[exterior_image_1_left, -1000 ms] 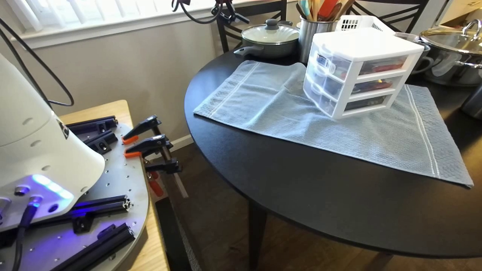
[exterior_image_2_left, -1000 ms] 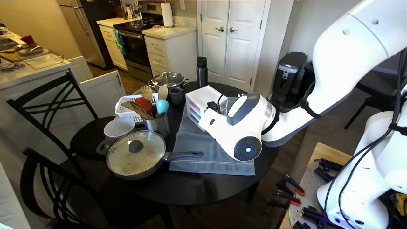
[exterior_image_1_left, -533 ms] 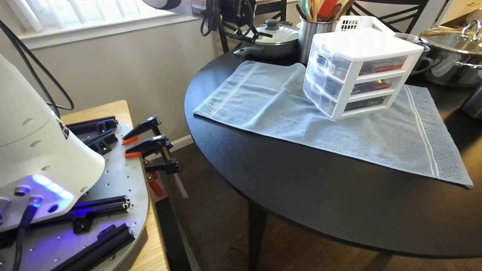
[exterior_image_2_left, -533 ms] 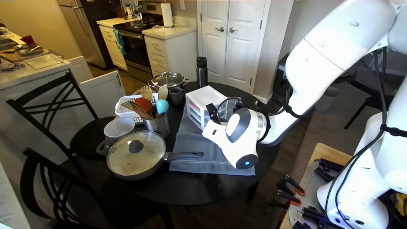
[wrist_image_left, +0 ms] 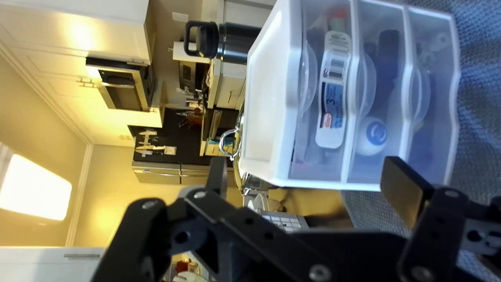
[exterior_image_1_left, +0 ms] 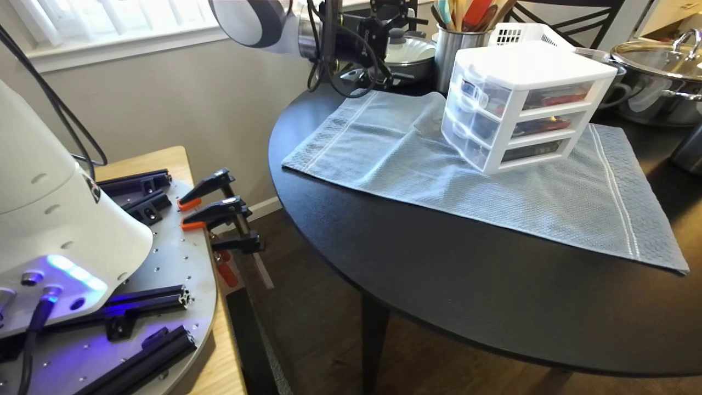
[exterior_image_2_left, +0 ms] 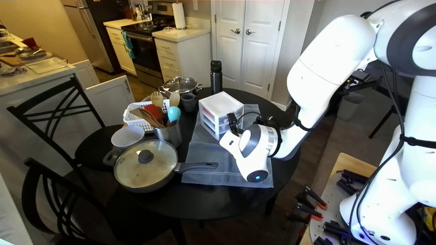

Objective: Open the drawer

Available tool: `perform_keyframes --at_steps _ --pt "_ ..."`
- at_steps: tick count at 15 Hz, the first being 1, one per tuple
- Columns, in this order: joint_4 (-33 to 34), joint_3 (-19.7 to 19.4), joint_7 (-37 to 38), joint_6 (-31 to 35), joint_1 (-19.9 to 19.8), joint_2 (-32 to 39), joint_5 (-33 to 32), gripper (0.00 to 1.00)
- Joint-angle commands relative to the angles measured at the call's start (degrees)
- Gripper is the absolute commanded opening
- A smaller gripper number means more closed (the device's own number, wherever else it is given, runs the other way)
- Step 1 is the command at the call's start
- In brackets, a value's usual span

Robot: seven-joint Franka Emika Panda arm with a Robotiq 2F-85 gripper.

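Your black two-finger gripper [wrist_image_left: 307, 178] is spread wide, holding nothing, its fingers [wrist_image_left: 401, 192] well apart. In an exterior view you've got a visible gap between it and the small white-framed three-tier plastic drawer unit [exterior_image_1_left: 548, 111]; the wrist view has you facing its front. The white jointed arm [exterior_image_2_left: 315, 73] slopes down to the gripper.

Your target, the topmost shallow translucent white plastic drawer [wrist_image_left: 312, 121], is pushed in, front in line with the two lower translucent drawers [wrist_image_left: 395, 70]. The wrist view shows the unit sideways, so you get that drawer leftmost of the three, a white-and-blue labelled item [wrist_image_left: 334, 94] showing through it. Unit stands upright on a grey-blue woven cloth [exterior_image_1_left: 395, 145], on a round black table [exterior_image_1_left: 439, 263].

Around it you have: grey pan with a glass lid [exterior_image_2_left: 146, 170], steel canister of cooking utensils [exterior_image_2_left: 170, 135], white plastic basket [exterior_image_2_left: 129, 117], grey mug [exterior_image_2_left: 189, 102], steel pot with a glass lid [exterior_image_2_left: 180, 85], dark metal bottle with a black cap [exterior_image_2_left: 216, 80].
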Motion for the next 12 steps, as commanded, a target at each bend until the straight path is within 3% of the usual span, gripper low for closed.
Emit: perform_keyframes --at_steps 1,6,12 --pt "-0.9 -1.2 5.0 -1.3 -3.0 1.4 -1.8 1.00" --pt "-1.1 -3.6 7.6 -2.5 -5.6 2.8 -4.6 1.00" --pt "-0.6 -3.2 7.5 -1.6 -6.0 2.7 -12.1 1.00"
